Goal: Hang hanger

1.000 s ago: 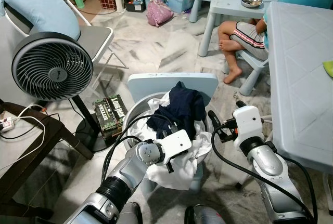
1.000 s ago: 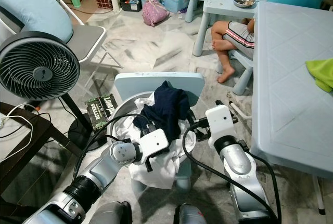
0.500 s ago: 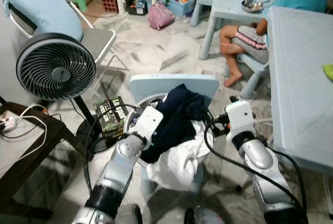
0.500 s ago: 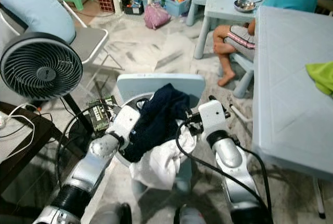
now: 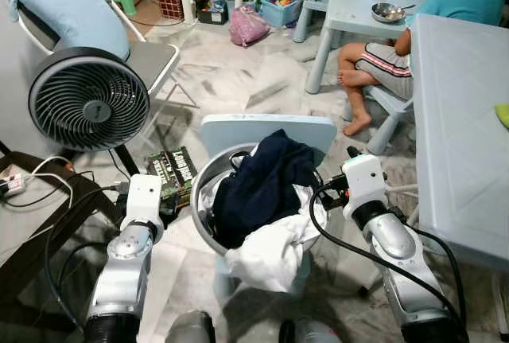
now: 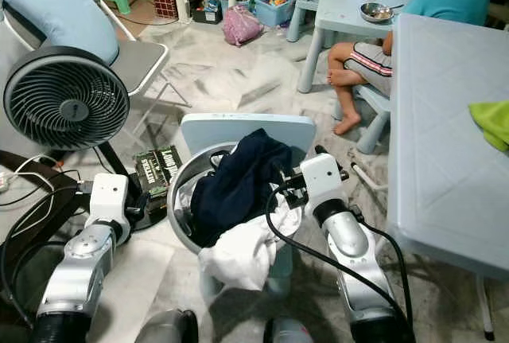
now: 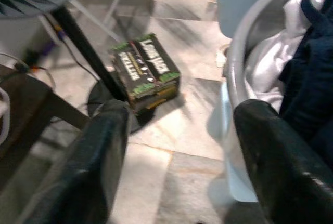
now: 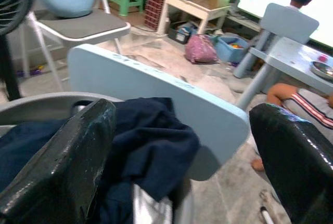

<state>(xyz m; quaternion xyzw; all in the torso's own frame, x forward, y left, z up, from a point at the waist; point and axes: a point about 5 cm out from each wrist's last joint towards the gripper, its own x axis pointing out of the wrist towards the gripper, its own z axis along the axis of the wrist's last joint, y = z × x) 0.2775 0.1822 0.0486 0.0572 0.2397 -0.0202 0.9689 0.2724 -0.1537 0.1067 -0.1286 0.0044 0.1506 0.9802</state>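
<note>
Laundry basket centre, holding dark navy garment over white cloth. Hanger not made out. Left gripper left of basket, near green box, jaws wide open, empty. Right gripper at basket's right rim, jaws spread wide, empty.

Head cameras look down; both wrist cameras closely share the laundry basket.

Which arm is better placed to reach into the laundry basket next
Right, probably. The right gripper sits open at the basket rim beside the navy garment; the left gripper is open outside it, near the fan.
</note>
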